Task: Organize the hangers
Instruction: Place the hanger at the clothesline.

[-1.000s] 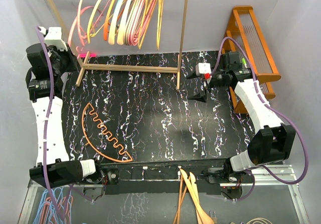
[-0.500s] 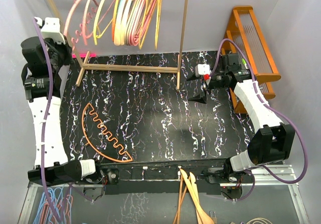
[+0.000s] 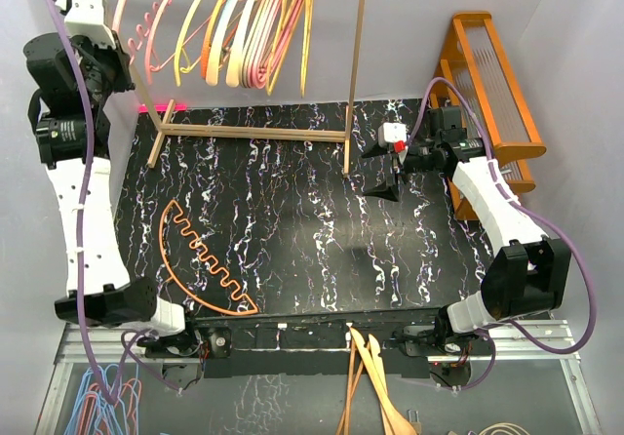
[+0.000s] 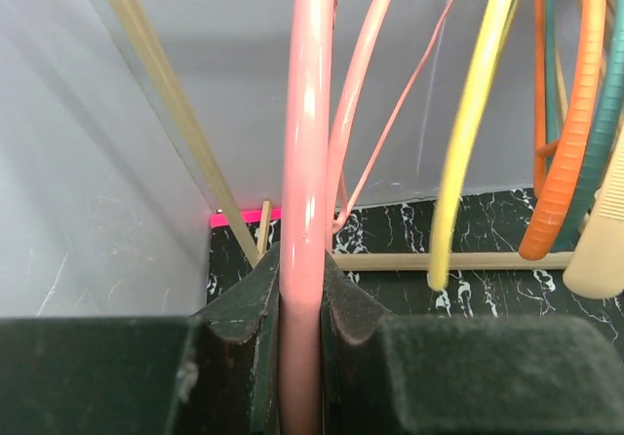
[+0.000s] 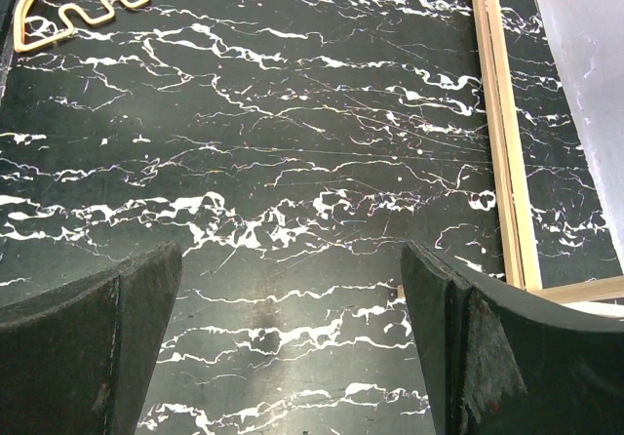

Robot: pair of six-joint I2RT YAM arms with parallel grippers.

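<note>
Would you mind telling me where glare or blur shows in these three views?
Left wrist: glare streak down the pink hanger, near fingers soft. Right wrist: dull sheen on the table. Top external: even light, faint sheen mid-table.

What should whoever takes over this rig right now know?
Left gripper: shut on a pink hanger, raised at the left end of the rack.
Right gripper: open and empty, above the mat near the rack's right post.
Done: a bunch of colored hangers hangs on the rack.
Left: get the pink hanger onto the rail; whether its hook is on yet cannot be seen. Then hang the orange hanger, which lies flat on the left of the mat.
</note>
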